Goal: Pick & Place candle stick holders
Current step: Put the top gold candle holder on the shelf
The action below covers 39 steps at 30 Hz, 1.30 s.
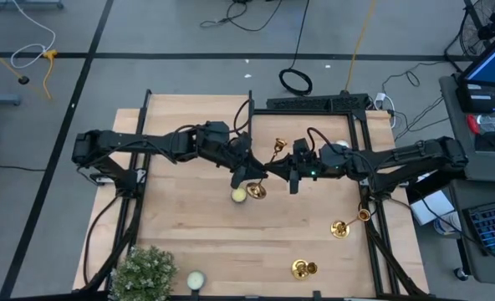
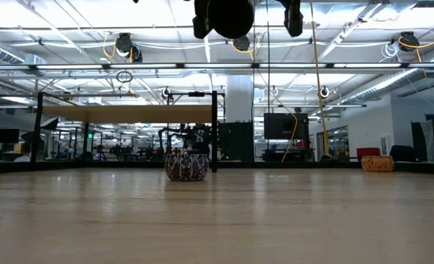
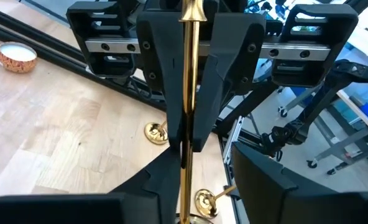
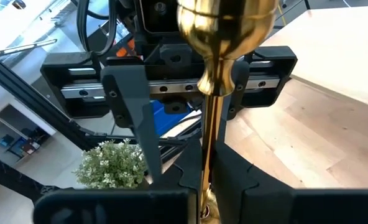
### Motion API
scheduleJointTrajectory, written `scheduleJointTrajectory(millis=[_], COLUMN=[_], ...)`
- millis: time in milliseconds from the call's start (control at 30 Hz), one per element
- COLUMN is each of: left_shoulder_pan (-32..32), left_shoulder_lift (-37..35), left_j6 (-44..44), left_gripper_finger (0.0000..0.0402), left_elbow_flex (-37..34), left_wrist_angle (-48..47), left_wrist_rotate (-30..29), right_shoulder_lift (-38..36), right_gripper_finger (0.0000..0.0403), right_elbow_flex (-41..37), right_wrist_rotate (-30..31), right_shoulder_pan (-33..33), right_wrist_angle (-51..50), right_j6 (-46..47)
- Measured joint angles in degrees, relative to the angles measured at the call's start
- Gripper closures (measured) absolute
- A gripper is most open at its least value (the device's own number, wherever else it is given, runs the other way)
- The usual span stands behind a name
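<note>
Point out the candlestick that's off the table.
The candlestick in the right gripper, above mid-table; the other two rest on the table.
</note>
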Motion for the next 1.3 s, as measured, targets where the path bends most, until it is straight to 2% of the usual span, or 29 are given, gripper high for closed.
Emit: scheduleJointTrajectory(millis=[300, 800, 1000, 1100, 1300], left_shoulder_pan=[0.00, 0.11, 0.07, 0.07, 0.31], left_shoulder_lift=[0.00, 0.20, 3.06, 4.18, 4.55], left_j6=[0.95, 1.34, 0.40, -0.51, -1.66], left_gripper_finger=[0.0327, 0.0338, 0.0384, 0.0383, 0.0386], left_elbow_flex=[0.02, 0.02, 0.13, 0.13, 0.13], left_wrist_angle=[0.06, -0.58, 1.10, 1.83, 3.83], left_wrist_rotate=[-0.42, -0.96, 1.07, 2.52, 0.92], right_shoulder_lift=[-0.02, -0.04, -0.05, -0.02, -0.02], right_gripper_finger=[0.0389, 0.0389, 0.0389, 0.0389, 0.0367], right_elbow_flex=[0.00, 0.00, -0.07, -0.13, -0.13], right_wrist_rotate=[-0.04, 0.00, 0.11, -0.17, -0.04], right_shoulder_pan=[0.00, 0.00, -0.04, -0.02, 0.04], right_wrist_angle=[2.25, 2.99, 2.85, 2.39, 2.84], right_j6=[0.00, -0.09, -0.31, -0.60, -1.10])
